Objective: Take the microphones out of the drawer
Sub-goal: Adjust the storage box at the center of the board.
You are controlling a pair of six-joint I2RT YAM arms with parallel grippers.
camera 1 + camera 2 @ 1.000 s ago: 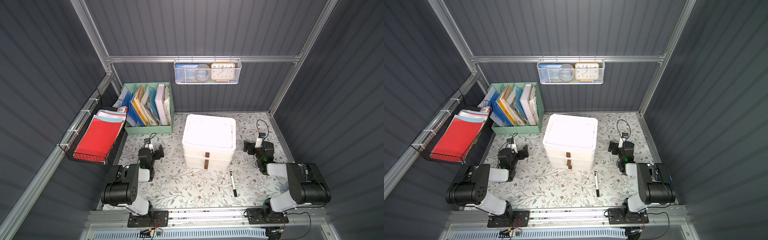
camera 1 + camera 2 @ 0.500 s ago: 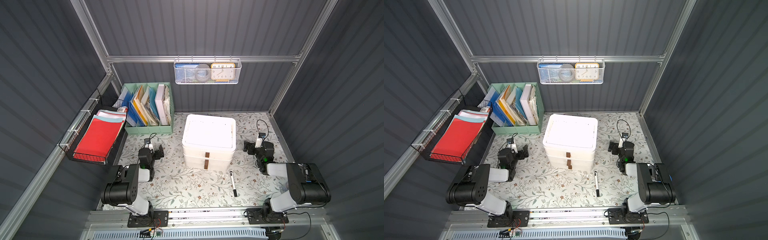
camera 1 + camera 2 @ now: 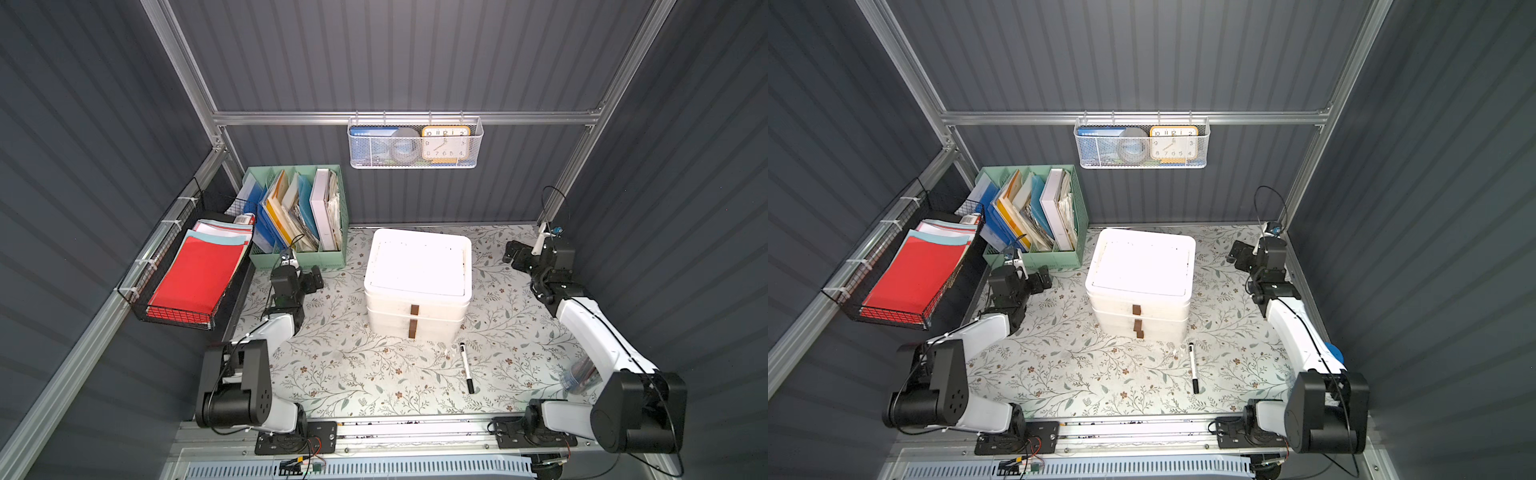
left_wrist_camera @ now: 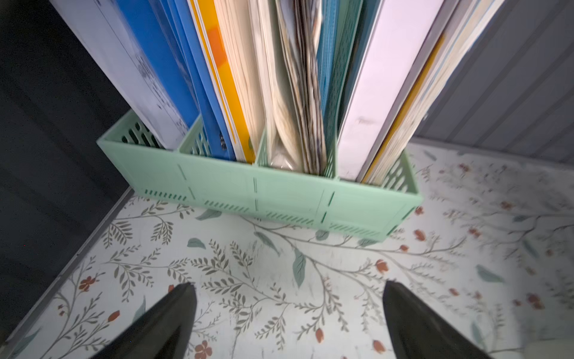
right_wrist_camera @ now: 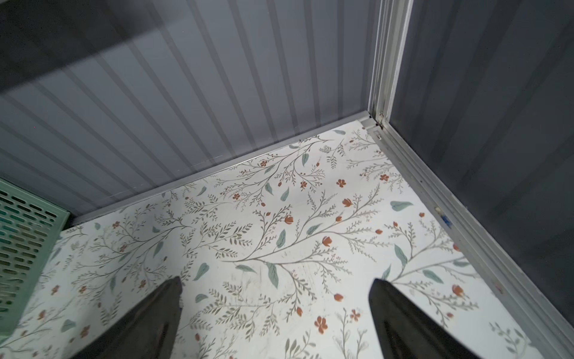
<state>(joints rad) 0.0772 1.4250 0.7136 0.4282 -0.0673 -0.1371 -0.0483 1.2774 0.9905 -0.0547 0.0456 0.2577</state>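
1. My left gripper (image 4: 287, 284): jaws wide apart, empty, just near of the file box (image 4: 279, 192), far left.
2. My right gripper (image 5: 275, 279): same, far right corner.
3. Drawers (image 3: 417, 270) centre, both shut; I can't see the microphone.
4. Pen (image 3: 466, 368) lies just near of them.

The black left gripper (image 4: 285, 289) gapes empty near the surface's left edge. The black right gripper (image 5: 275, 283) gapes likewise by its far right corner.

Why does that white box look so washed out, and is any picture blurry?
In both top views the top of the white drawer unit is blown out; in the left wrist view the folders look smeared; the right wrist view shows the floral mat crisply.
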